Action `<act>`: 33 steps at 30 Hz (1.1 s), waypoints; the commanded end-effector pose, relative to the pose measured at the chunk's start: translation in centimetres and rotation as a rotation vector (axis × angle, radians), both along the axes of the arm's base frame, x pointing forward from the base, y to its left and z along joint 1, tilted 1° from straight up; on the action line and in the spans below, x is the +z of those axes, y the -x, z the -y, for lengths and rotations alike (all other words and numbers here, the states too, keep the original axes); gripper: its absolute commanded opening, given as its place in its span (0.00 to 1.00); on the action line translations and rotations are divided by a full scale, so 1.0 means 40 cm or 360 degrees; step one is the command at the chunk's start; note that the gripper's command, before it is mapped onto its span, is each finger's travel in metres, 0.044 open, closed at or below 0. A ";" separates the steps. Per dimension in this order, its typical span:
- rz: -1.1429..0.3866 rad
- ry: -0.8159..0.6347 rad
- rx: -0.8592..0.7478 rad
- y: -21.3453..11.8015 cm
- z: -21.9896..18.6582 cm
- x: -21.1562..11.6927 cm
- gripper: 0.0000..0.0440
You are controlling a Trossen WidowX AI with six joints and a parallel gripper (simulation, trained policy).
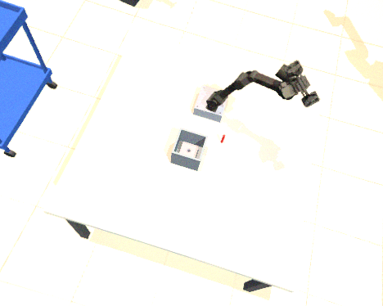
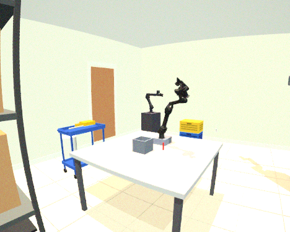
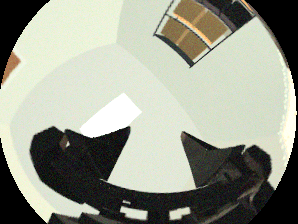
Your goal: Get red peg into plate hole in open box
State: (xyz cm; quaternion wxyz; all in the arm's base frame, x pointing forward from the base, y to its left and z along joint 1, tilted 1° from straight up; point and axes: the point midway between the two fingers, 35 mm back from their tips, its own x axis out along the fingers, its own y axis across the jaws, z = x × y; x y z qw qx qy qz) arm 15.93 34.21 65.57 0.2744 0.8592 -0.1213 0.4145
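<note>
The red peg (image 1: 223, 138) (image 2: 163, 146) stands upright on the white table (image 1: 151, 204) (image 2: 130, 167), beside the open box. The grey box (image 1: 186, 161) (image 2: 139, 147) is open at the top. In the top view a pale plate (image 1: 194, 153) with a small dark hole shows at its bottom, with no peg in the hole. My gripper (image 3: 156, 130) is open and empty, raised high above the table and far from the peg and box. It points up, with the ceiling and a light showing beyond its fingers.
The arm's grey base block (image 1: 208, 115) (image 2: 166, 141) sits behind the peg and box. A blue cart (image 1: 18, 87) (image 2: 83, 127) stands on the floor beyond the table's left side. Another arm on a dark pedestal (image 2: 150, 121) and stacked crates (image 2: 191, 126) stand behind the table.
</note>
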 end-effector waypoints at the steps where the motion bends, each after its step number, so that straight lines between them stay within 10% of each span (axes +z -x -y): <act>1: 0.0005 0.0049 -0.0002 -0.003 -0.014 -0.004 0.95; 16: -0.0092 0.0867 -0.0015 -0.210 -0.136 -0.183 1.00; 33: -0.0652 0.1616 0.0050 -0.445 -0.034 -0.514 1.00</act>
